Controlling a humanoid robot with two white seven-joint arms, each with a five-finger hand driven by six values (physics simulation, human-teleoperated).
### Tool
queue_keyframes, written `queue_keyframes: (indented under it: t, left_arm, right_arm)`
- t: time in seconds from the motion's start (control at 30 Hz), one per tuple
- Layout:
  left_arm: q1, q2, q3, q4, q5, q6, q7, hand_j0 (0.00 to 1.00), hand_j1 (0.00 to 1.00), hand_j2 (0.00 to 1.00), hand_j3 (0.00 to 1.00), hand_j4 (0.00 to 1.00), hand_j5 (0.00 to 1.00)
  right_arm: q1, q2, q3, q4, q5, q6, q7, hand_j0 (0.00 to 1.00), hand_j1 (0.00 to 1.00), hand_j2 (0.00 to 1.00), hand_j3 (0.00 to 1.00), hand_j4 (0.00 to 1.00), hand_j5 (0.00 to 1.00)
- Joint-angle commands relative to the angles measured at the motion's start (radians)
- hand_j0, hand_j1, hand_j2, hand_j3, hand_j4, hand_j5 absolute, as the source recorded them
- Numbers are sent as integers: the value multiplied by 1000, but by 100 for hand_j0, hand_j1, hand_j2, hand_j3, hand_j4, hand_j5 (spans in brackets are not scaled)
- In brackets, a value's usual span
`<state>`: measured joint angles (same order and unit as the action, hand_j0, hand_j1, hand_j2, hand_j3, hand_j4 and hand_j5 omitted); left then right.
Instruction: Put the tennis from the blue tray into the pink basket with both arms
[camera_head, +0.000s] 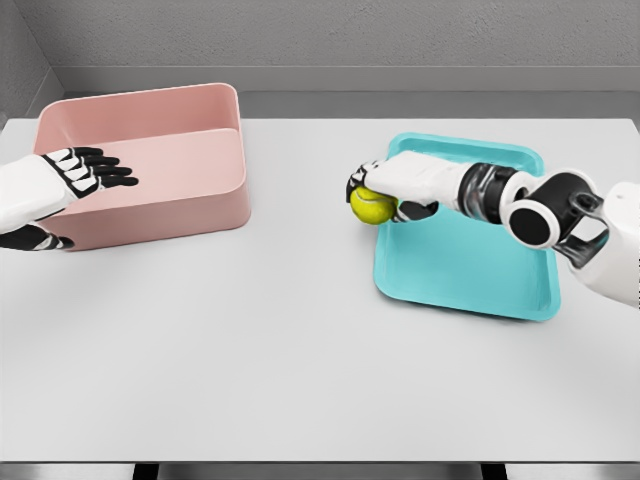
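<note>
Right robot hand (392, 186): fingers closed around the yellow-green ball (372, 206), gripping it at the left edge of the blue tray (470, 270), over its rim. Whether the ball touches the tray cannot be told. Left robot hand (78, 172): fingers extended and relaxed, holding nothing, positioned over the left part of the pink basket (190, 150). Basket and tray stand well apart on the white bench (300, 350)

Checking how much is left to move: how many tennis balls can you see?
1. The tennis ball is held in the right hand over the blue tray's left edge. None shows in the pink basket; its near wall may hide a little.
</note>
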<state>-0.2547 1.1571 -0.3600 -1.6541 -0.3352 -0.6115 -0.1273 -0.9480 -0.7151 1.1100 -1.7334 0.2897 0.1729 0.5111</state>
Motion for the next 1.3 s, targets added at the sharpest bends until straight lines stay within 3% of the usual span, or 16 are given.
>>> queue_keyframes:
  t: [0.0,0.3,0.4,0.77,0.97,1.0,1.07,1.27]
  left_arm:
    - [-1,-2,1,-4,7,1,-3,100,100,100,100,100,100]
    - [0,-2,0,-7,7,1,-3,100,100,100,100,100,100]
    - [0,-4,0,-7,5,1,-3,100,100,100,100,100,100]
    - [0,-2,1,-12,5,1,-5,100,100,100,100,100,100]
    - [0,-2,0,-13,7,1,-11,100,100,100,100,100,100]
    - [0,-2,0,-18,7,1,-11,100,100,100,100,100,100]
    - [0,-2,-2,-20,7,1,-11,100,100,100,100,100,100]
    - [0,-2,1,-20,7,1,-25,100,100,100,100,100,100]
  right_arm:
    - [0,6,5,-20,3,-7,9,50,50,50,50,50,50]
    - [-3,102,11,-20,3,-113,67,50,50,50,50,50,50]
    - [-5,154,37,-20,6,-113,93,50,50,50,50,50,50]
    - [-20,227,53,-12,6,-98,100,50,50,50,50,50,50]
    - [-46,301,80,46,6,-96,100,50,50,50,50,50,50]
    - [-48,302,80,46,6,-96,100,53,53,53,53,53,53]
    - [-48,304,83,43,6,-72,100,100,100,100,100,100,100]
    - [-49,303,85,37,6,-70,100,100,100,100,100,100,100]
